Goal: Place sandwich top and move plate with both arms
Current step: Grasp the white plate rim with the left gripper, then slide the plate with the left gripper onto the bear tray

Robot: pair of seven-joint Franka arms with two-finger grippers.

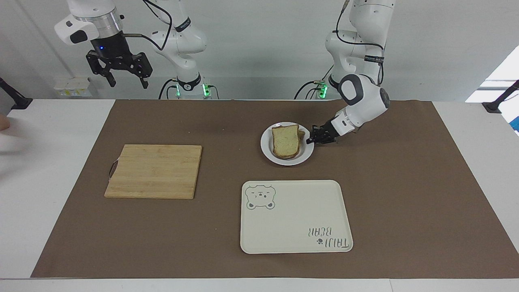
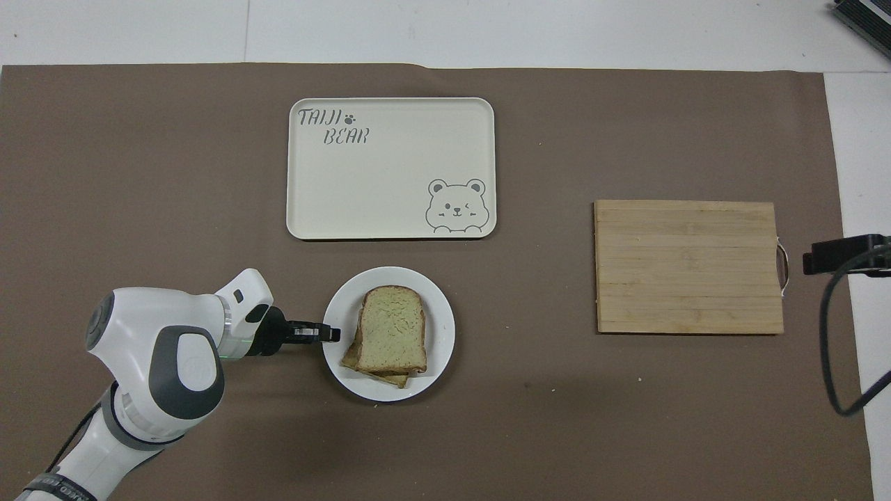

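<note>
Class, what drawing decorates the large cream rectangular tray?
A grey winking bear face in one corner of the cream rectangular tray, clearest in the overhead view.

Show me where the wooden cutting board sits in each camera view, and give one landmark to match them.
Facing view: the cutting board lies at the picture's left, toward the right arm's end of the table.
Overhead view: the same board lies at the picture's right.
Shared landmark: the bear tray, which lies farther from the robots than the plate.

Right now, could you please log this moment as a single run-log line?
sandwich top: on stack on plate | left gripper: at plate rim, low | right gripper: open, raised, waiting | tray: nothing on it
</note>
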